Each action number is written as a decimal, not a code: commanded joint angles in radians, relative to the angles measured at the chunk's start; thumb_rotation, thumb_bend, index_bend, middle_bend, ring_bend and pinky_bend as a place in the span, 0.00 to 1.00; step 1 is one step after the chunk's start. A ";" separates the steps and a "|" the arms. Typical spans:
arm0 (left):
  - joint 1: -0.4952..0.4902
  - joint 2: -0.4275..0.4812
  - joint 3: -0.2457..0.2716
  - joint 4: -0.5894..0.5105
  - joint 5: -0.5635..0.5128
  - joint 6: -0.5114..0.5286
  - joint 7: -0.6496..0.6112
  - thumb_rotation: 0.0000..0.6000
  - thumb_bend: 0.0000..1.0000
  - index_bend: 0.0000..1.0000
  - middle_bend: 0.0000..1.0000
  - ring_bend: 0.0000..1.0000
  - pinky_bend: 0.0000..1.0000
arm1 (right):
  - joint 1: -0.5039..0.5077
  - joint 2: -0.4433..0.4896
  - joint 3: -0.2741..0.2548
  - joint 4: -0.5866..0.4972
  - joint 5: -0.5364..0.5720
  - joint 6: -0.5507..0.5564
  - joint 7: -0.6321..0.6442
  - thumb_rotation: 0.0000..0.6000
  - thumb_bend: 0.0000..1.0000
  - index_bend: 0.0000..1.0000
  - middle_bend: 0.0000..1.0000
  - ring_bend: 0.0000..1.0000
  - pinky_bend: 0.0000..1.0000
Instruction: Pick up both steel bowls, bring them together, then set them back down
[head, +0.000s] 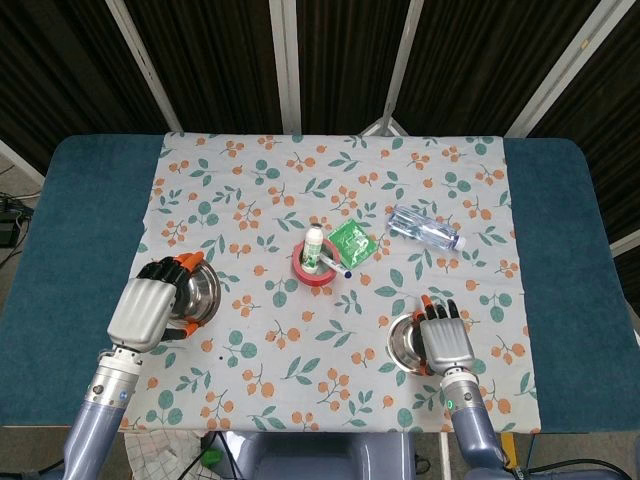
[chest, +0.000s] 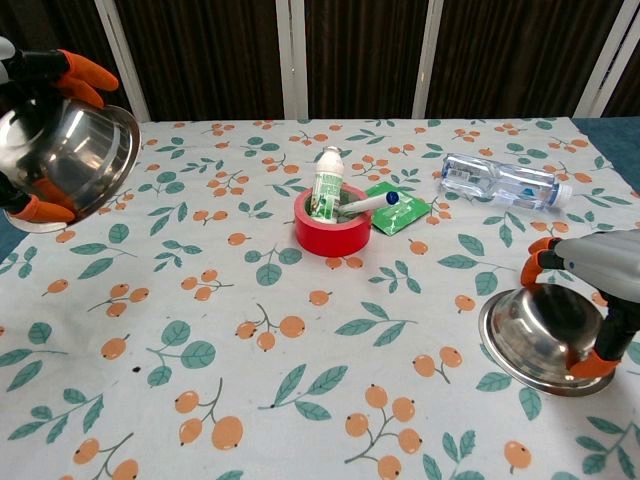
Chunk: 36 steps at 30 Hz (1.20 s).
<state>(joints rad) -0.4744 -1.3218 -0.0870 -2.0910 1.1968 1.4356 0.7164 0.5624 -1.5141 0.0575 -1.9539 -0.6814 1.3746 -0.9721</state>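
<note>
Left hand (head: 145, 308), right hand (head: 447, 343): silver-grey shells, black fingers (head: 160, 268) with orange tips; blue-grey forearms; green light on right wrist.

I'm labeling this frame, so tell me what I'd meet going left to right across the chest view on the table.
Steel bowl held up by the left robot hand → red tape roll with the small white bottle standing in it → green packet → water bottle lying on its side → second steel bowl under the right robot hand.
</note>
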 joint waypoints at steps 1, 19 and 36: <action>0.006 0.000 -0.001 0.004 0.014 0.006 -0.010 1.00 0.00 0.15 0.21 0.20 0.37 | 0.001 -0.007 -0.006 0.013 0.001 -0.007 0.003 1.00 0.15 0.23 0.07 0.18 0.05; 0.028 -0.014 -0.023 0.031 0.053 0.020 -0.045 1.00 0.00 0.15 0.21 0.20 0.37 | 0.010 -0.029 -0.021 0.044 -0.008 0.001 0.001 1.00 0.15 0.25 0.26 0.39 0.09; 0.050 0.017 -0.041 0.029 0.065 0.023 -0.085 1.00 0.00 0.15 0.21 0.20 0.39 | -0.002 -0.038 -0.025 0.053 -0.081 0.005 0.056 1.00 0.15 0.43 0.37 0.50 0.18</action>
<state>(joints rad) -0.4262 -1.3074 -0.1277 -2.0625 1.2597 1.4578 0.6342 0.5639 -1.5579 0.0312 -1.8930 -0.7556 1.3782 -0.9224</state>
